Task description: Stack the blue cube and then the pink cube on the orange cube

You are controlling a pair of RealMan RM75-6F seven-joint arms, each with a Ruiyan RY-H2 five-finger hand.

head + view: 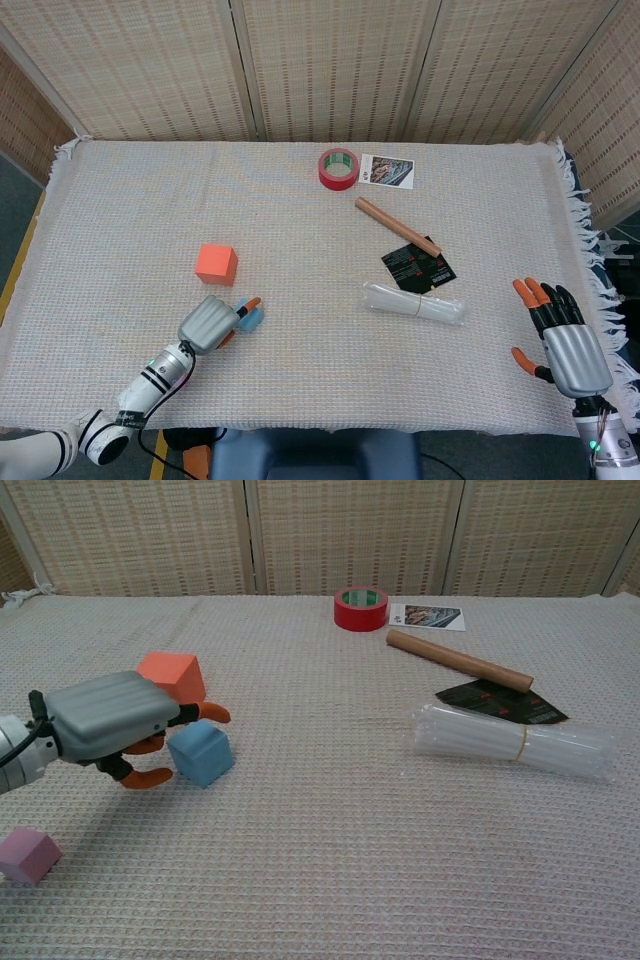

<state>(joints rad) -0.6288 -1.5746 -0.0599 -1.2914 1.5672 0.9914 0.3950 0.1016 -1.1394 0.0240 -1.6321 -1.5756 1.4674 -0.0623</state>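
The orange cube (216, 264) (172, 673) sits on the woven cloth left of centre. Just in front of it to the right lies the blue cube (251, 319) (202, 753), partly covered in the head view. My left hand (212, 322) (110, 718) is right against the blue cube with its fingers apart. One finger reaches over the cube's top and the thumb curls at its near left side. I cannot tell whether they touch it. The pink cube (28, 855) lies near the front edge; my left forearm hides it in the head view. My right hand (560, 340) rests empty at the far right with its fingers spread.
A red tape roll (339, 168) (361, 609) and a printed card (388, 171) lie at the back. A brown tube (397, 226), a black packet (418, 266) and a clear plastic bundle (414, 303) occupy the right middle. The cloth's fringed edge (585, 215) runs past my right hand.
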